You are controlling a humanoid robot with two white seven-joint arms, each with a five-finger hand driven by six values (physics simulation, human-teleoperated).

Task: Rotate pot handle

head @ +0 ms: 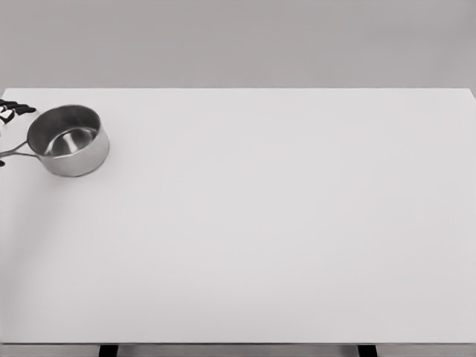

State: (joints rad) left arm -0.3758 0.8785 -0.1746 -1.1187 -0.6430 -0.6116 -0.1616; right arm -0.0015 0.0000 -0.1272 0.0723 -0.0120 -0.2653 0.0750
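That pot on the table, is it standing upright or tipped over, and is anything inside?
Upright and empty. The pot sits on its base on the table, its open mouth facing up, bare shiny metal showing inside.

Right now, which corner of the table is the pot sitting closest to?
The far left corner: the pot stands there on the table, handle toward the left edge.

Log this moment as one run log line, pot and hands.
pot: upright, far-left of table, handle pointing left | left hand: dark fingertips at left edge beside pot, grip unclear | right hand: out of view
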